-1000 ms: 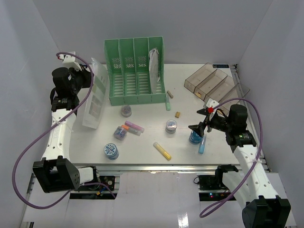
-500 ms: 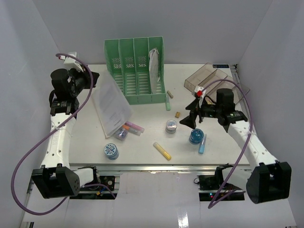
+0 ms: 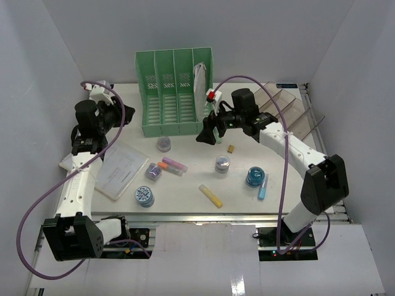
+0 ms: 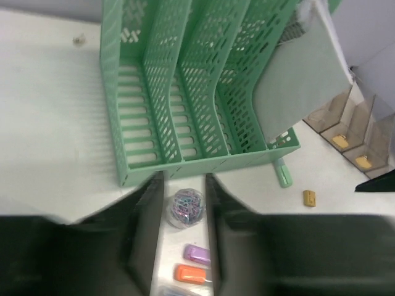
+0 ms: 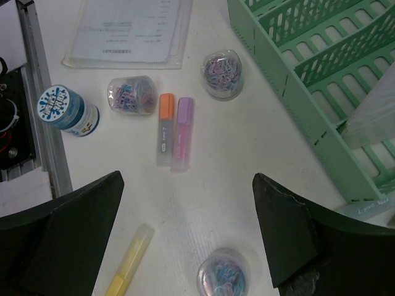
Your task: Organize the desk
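Only unreadable print, document point(image 5: 126, 28) on desk point(image 5: 234, 185)

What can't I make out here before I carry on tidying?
- Print on the document: too small from above, blurred and cut by the top edge in the right wrist view.
- Brown tray contents: the right arm covers part from above; the left wrist view's right edge cuts it.
- Small tan block: too small to identify.
- Sheet in the file rack: nearly edge-on from above, its top cut off in the left wrist view.
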You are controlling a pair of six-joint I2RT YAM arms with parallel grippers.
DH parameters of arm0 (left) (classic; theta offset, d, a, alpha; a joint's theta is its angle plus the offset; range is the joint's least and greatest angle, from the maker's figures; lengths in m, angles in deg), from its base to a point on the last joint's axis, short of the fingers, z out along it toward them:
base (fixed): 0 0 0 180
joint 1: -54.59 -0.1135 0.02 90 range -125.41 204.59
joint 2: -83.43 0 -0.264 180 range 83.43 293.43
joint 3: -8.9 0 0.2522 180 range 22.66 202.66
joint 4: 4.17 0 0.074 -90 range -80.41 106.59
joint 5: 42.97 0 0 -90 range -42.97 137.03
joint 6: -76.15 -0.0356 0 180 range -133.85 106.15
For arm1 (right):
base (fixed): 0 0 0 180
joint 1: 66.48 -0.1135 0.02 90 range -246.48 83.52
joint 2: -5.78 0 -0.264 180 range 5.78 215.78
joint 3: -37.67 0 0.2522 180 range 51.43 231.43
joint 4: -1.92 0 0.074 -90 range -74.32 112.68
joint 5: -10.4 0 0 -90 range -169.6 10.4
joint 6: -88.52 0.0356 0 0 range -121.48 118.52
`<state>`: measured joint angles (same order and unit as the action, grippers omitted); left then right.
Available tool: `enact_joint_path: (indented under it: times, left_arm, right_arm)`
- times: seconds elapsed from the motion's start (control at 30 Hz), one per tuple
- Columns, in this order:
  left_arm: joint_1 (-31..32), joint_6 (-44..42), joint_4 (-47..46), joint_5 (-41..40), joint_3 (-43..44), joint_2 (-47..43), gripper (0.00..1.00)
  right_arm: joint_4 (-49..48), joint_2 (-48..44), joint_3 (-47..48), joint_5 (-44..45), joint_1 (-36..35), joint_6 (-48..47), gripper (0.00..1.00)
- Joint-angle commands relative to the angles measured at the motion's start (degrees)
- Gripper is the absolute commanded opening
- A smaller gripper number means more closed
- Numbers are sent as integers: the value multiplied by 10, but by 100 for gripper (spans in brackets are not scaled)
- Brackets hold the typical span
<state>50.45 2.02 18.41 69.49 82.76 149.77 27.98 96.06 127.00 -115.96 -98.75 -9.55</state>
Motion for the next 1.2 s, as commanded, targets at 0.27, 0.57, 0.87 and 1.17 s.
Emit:
enact_joint_path:
  times: [0.27, 0.57, 0.87, 1.17]
  left_arm:
    - [-73, 121, 127, -110, -20, 74, 89]
    - [-167, 264, 231, -213, -58, 73, 90]
    - [-305, 267, 215, -230, -127, 107, 90]
    - [-315, 258, 172, -272, -132, 170, 84]
  right_arm:
    - [70, 23, -14, -167, -6, -143, 90]
    - [64, -26, -71, -171, -3, -153, 90]
    - [65, -16, -91, -186, 12, -155, 90]
    - [64, -5, -113, -222, 91, -148, 91]
